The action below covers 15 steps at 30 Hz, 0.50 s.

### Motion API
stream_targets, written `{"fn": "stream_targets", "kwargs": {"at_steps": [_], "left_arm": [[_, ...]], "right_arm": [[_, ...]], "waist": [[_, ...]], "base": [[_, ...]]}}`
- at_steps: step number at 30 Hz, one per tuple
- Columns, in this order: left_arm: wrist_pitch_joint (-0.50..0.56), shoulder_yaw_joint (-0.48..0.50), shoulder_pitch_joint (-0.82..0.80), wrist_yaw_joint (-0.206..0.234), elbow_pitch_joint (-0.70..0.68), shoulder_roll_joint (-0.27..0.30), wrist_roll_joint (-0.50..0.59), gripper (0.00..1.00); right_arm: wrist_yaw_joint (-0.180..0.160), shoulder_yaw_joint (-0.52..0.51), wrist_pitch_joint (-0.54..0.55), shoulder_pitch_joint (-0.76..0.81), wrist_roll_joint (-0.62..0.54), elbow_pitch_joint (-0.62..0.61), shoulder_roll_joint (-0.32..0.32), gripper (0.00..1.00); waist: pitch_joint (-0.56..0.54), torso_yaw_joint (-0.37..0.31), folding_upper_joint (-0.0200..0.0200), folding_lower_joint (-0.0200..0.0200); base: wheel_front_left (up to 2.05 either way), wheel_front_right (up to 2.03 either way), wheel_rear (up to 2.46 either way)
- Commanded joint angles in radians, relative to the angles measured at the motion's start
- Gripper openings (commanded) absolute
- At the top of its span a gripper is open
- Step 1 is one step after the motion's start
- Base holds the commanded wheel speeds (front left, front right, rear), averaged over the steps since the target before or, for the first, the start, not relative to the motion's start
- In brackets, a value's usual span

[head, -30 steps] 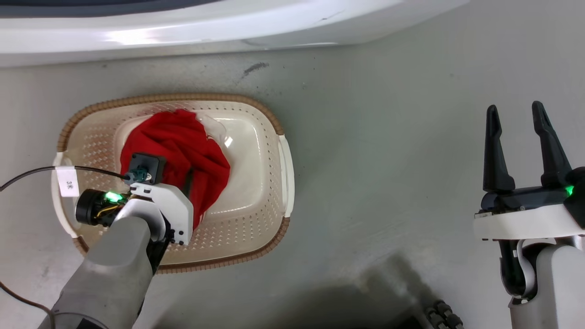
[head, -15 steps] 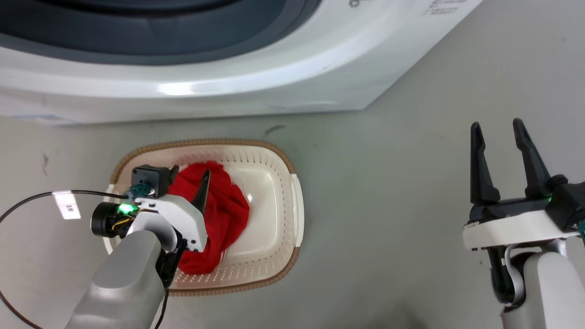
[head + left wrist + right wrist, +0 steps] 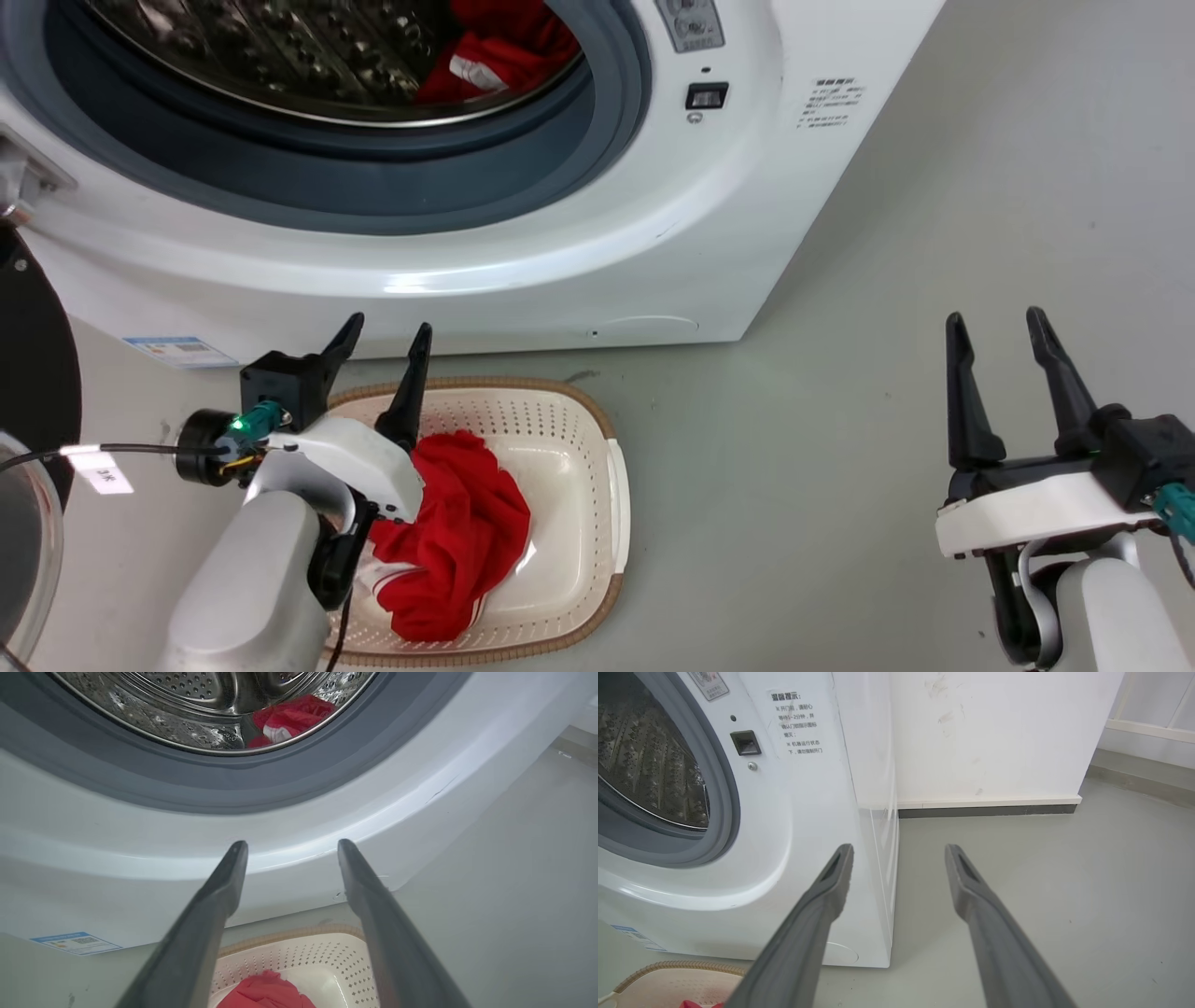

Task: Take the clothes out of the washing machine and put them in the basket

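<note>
Clothes [image 3: 504,47] lying in washing machine [image 3: 560,271] drum, 12 o'clock; red heap [image 3: 467,541] already in basket [image 3: 560,439], 7 o'clock. Likely soft, light, limp: pinch a raised fold. Left jaws, right jaws: spread, empty.

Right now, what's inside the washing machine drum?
Red clothes with white trim lie low in the steel drum. Whatever is under that heap, and the drum's upper part, cannot be seen.
</note>
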Motion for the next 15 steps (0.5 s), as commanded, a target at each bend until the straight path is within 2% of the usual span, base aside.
{"fn": "stream_targets", "kwargs": {"at_steps": [1, 5, 9, 15], "left_arm": [[-0.003, 0.011, 0.013, -0.006, -0.018, 0.006, 0.012, 1.00], [-0.003, 0.038, 0.017, -0.018, -0.076, 0.019, 0.030, 1.00], [0.007, 0.047, -0.031, -0.023, -0.112, 0.060, 0.035, 1.00], [0.133, 0.080, -0.144, -0.015, -0.188, 0.140, 0.023, 1.00]], "right_arm": [[-0.001, 0.004, -0.002, 0.013, 0.008, 0.005, 0.000, 1.00], [-0.001, 0.012, -0.002, 0.020, 0.026, 0.003, -0.001, 1.00], [-0.001, 0.026, -0.002, 0.025, 0.049, -0.004, -0.001, 1.00], [-0.001, 0.037, -0.002, -0.004, 0.095, -0.021, 0.000, 1.00]], "waist": [[-0.018, -0.005, -0.0001, 0.0002], [-0.030, -0.027, -0.0001, 0.0002], [-0.013, -0.069, -0.0001, 0.0002], [0.065, -0.149, -0.0001, 0.0002]], "base": [[0.00, 0.00, 0.00], [0.00, 0.00, 0.00], [0.00, 0.00, 0.00], [0.00, 0.00, 0.00]]}}
